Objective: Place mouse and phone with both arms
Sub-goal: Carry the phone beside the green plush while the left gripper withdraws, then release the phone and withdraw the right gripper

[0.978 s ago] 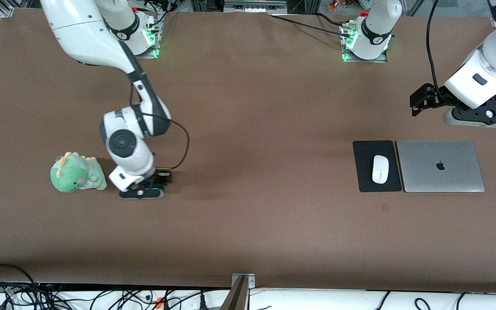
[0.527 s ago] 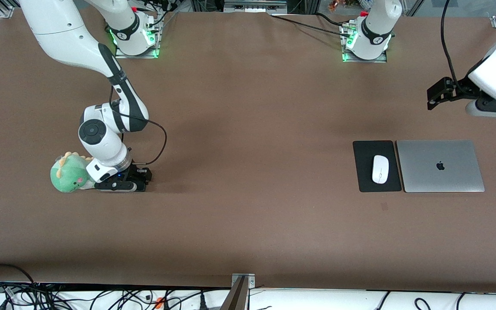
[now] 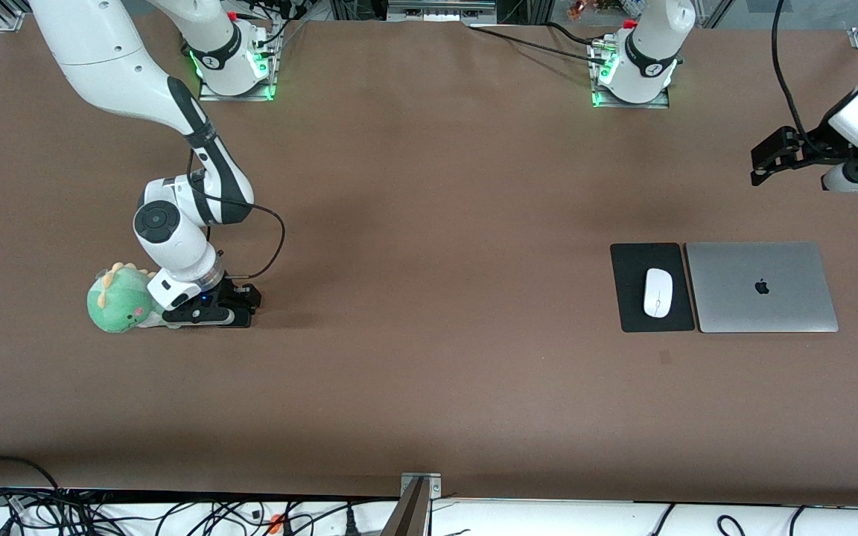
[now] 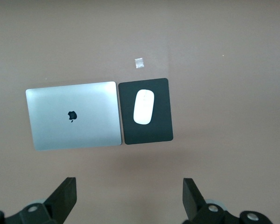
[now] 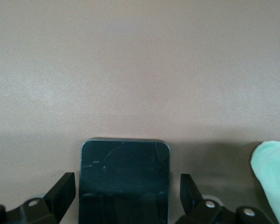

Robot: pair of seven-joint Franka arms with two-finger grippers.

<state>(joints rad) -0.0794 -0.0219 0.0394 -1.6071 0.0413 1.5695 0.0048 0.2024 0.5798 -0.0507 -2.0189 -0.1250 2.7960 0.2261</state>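
- The mouse (image 3: 658,292) lies on a black pad (image 3: 630,298) toward the left arm's end of the tabletop (image 3: 436,246), with the pad just beside a closed silver laptop (image 3: 761,287). Nothing touches the mouse, so its half of the task looks done.
- The left tool (image 4: 128,198) hangs in the air with its fingers spread wide and nothing between them. In the left wrist view the laptop, pad and mouse all sit well below it and apart from it — the left arm appears to be waiting.
- The right tool (image 5: 126,196) is low over the tabletop toward the right arm's end, just beside a green plush dinosaur (image 3: 122,300).
- The phone (image 5: 125,179) shows only in the right wrist view, lying flat between the right tool's two fingers. There is a clear gap on each side, so the fingers are open around it and do not grip it.
- I judge that the phone already rests on the tabletop beside the plush — whether this is a finished placement or a pickup not yet begun cannot be told from these pictures alone.
- If the spot beside the plush is the phone's intended place, what is left is little: the right arm lifts clear without dragging the phone or nudging the plush.
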